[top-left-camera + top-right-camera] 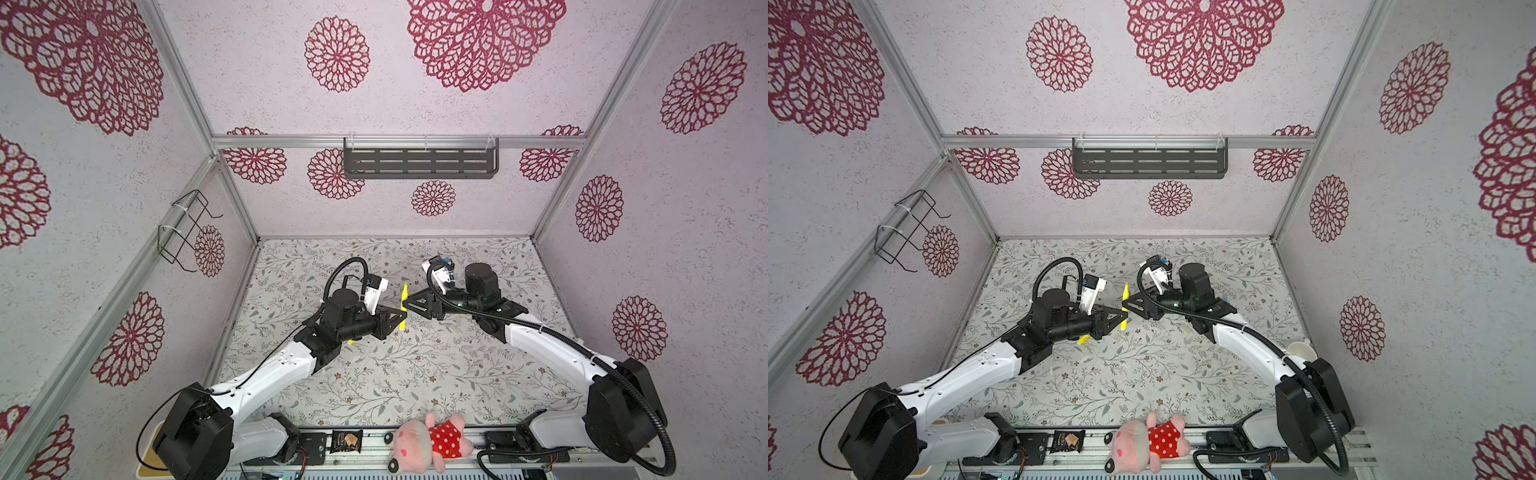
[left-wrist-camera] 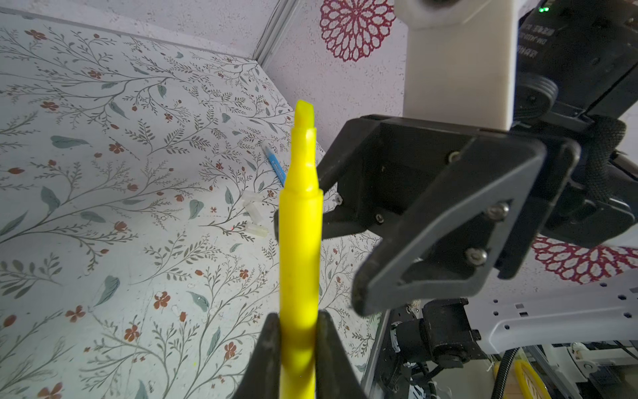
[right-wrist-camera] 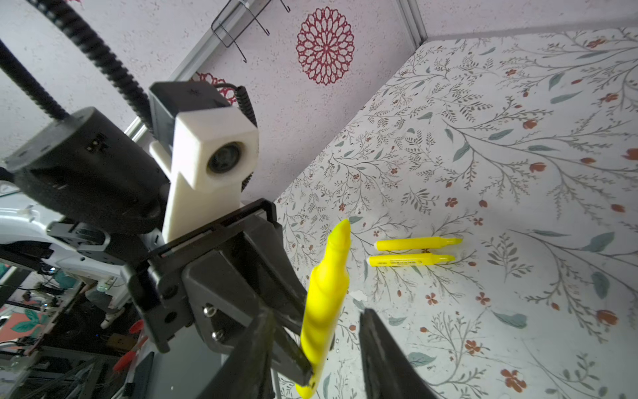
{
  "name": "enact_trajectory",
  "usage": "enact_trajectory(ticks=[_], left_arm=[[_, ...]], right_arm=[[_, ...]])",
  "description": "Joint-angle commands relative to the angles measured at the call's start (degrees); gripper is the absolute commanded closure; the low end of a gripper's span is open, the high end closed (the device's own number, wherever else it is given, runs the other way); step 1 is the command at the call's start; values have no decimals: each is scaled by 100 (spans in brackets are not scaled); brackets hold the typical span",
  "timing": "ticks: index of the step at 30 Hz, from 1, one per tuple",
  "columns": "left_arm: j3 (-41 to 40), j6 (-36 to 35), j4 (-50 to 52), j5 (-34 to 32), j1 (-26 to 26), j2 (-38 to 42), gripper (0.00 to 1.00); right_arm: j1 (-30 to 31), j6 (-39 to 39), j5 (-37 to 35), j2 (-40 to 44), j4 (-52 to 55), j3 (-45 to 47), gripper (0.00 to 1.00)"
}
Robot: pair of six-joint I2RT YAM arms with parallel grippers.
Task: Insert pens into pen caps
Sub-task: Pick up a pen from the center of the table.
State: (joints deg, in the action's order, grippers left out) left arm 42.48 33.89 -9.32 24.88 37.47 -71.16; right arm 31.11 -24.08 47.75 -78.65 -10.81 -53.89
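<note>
My left gripper is shut on a yellow pen and holds it upright above the middle of the table, tapered tip up; both top views show the pen. My right gripper faces the left one with its jaws on either side of this pen, open, a gap on each side. Two more yellow pens lie side by side on the floral cover. A blue pen lies near three whitish pen caps.
At the table's front edge are a pink plush toy and a dark snack packet. A dark shelf hangs on the back wall and a wire rack on the left wall. A cream cup stands at the right edge.
</note>
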Motion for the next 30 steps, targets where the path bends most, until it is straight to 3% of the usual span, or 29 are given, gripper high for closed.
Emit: enact_trajectory(ticks=[1,12,17,21,30], left_arm=[[-56,38,-210,67,45,93,100],[-71,29,-278,76,45,-12,100],[-130,92,-403,26,49,-30,100],[-161,140,-456,9,41,-15,81],[-187,210,-527,69,49,-4,69]], right_arm=[[70,-90,164,-27,-337,-219,61],[185,-202,226,-133,-483,-255,92],[201,-452,200,-93,-851,-103,95],[195,-817,87,-76,-1273,16,96],[210,-1441,200,-227,-2155,168,97]])
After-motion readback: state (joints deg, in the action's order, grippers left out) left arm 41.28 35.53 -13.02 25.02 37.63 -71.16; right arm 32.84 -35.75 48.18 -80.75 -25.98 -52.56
